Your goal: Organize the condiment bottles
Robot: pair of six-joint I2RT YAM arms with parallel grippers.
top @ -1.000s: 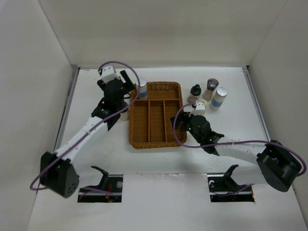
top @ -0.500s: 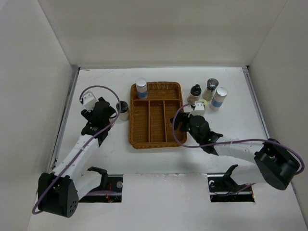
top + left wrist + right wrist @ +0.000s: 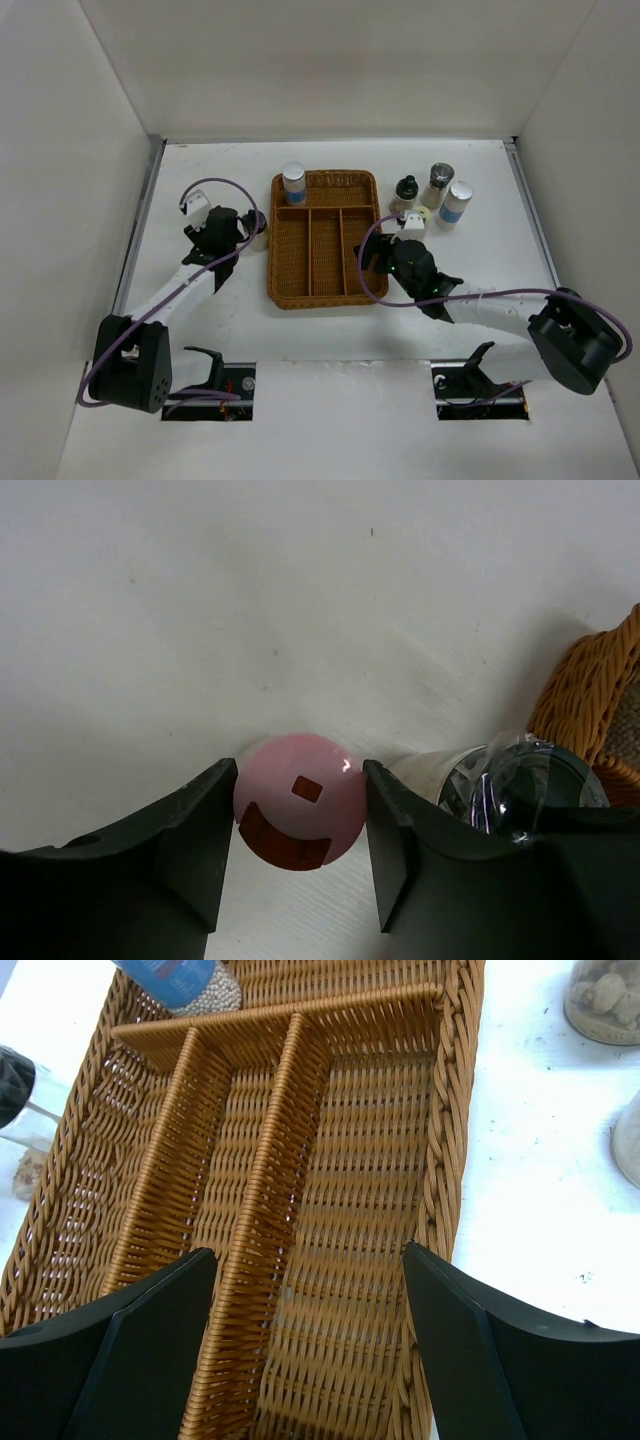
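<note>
My left gripper (image 3: 238, 228) stands left of the brown wicker tray (image 3: 312, 296). In the left wrist view its fingers (image 3: 205, 825) press both sides of a pink-capped bottle (image 3: 300, 798) standing on the table. A black-capped jar (image 3: 520, 785) stands right beside it, against the tray (image 3: 590, 690). A blue-labelled, silver-capped bottle (image 3: 293, 183) stands in the tray's back-left compartment. My right gripper (image 3: 385, 255) is open and empty over the tray's right compartment (image 3: 360, 1210). A black-capped bottle (image 3: 406, 191), a silver-capped shaker (image 3: 438, 184), a blue-labelled bottle (image 3: 457, 203) and a pale-green-capped one (image 3: 420, 214) stand right of the tray.
White walls enclose the table on the left, back and right. The black-capped jar (image 3: 258, 233) sits between my left gripper and the tray's left rim. Two jars (image 3: 603, 1005) show at the right edge of the right wrist view.
My left arm left the blue-labelled bottle in the tray's back-left compartment, drew back left, then came right onto the pink-capped bottle. The right arm barely moved.
</note>
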